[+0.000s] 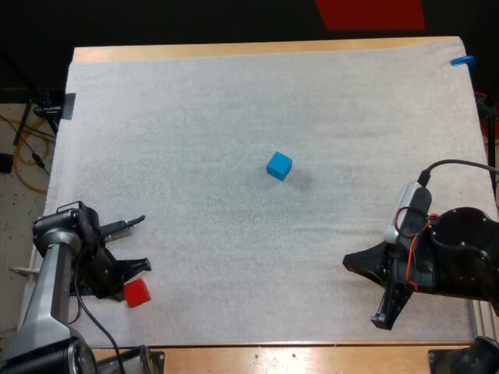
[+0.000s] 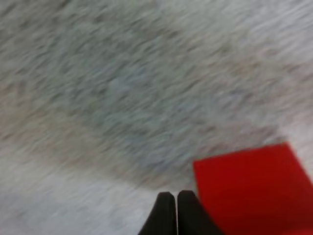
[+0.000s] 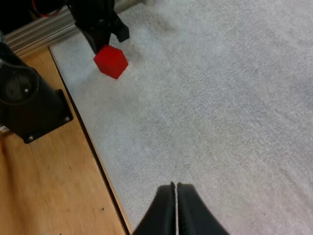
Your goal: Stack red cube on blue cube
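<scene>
We had two arms at a wooden worktop (image 1: 312, 357) with a soft white mat (image 1: 195, 140) on it.

The small, solid red cube (image 1: 136, 293) sat on the white mat, in the near left corner, close to the mat's near edge. Our left claw (image 2: 175, 195) was down low, right by it. Its two black fingers (image 2: 164, 218) were pressed tight together and held nothing. The red cube was just beside the fingers, off to one side and not between them. We could not tell if a finger was touching it. In the right wrist view, the left claw's tip was at the top of the red cube.

The small bright blue cube (image 1: 279, 165) sat by itself near the middle of the white mat, a little to the right. It was turned a bit, so its sides did not line up with the mat's edges. It was well apart from the red cube and from both claws. The red cube was not yet on the blue cube.

Our right claw (image 3: 175, 187) was over the near right part of the white mat, and it pointed across to the left side. Its black fingers (image 3: 161, 215) were pressed together too, and they held nothing. The red cube was far ahead of it.
</scene>
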`<state>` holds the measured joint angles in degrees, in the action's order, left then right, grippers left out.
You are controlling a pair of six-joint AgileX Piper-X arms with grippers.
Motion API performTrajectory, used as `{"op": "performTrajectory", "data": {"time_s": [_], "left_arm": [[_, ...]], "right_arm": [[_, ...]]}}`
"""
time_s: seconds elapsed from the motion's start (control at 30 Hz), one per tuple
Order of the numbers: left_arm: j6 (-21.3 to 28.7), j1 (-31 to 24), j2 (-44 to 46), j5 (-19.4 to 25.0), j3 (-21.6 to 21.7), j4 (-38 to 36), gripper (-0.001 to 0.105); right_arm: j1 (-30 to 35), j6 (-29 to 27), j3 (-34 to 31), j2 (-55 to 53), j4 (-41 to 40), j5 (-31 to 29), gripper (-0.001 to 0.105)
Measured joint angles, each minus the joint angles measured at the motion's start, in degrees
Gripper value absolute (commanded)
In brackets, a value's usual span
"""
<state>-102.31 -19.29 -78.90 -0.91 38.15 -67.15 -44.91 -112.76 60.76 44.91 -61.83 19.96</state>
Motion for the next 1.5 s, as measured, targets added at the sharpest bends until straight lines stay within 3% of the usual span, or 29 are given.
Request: {"op": "performTrajectory", "data": {"time_s": [0.2, 0.37, 0.8, 1.3, 1.5], "left_arm": [[-1.0, 0.0, 0.0, -6.7, 0.0, 1.5, 0.0], [-1.6, 1.6, 0.0, -8.6, 0.0, 1.5, 0.0], [-9.6, 17.7, 0.0, -13.1, 0.0, 5.2, 0.0], [-24.4, 37.6, -0.6, -23.1, 0.0, 19.1, 0.0], [-24.2, 43.0, -1.1, -25.1, 1.8, 21.3, 0.0]], "right_arm": [[0.0, 0.1, 0.0, 0.0, 0.0, 0.0, 0.0], [0.0, 0.1, 0.0, 0.0, 0.0, 0.0, 0.0], [0.0, 0.1, 0.0, 0.0, 1.3, 0.0, 0.0], [0.0, 0.1, 0.0, 0.0, 1.3, 0.0, 0.0], [0.0, 0.1, 0.0, 0.0, 1.3, 0.0, 0.0]]}}
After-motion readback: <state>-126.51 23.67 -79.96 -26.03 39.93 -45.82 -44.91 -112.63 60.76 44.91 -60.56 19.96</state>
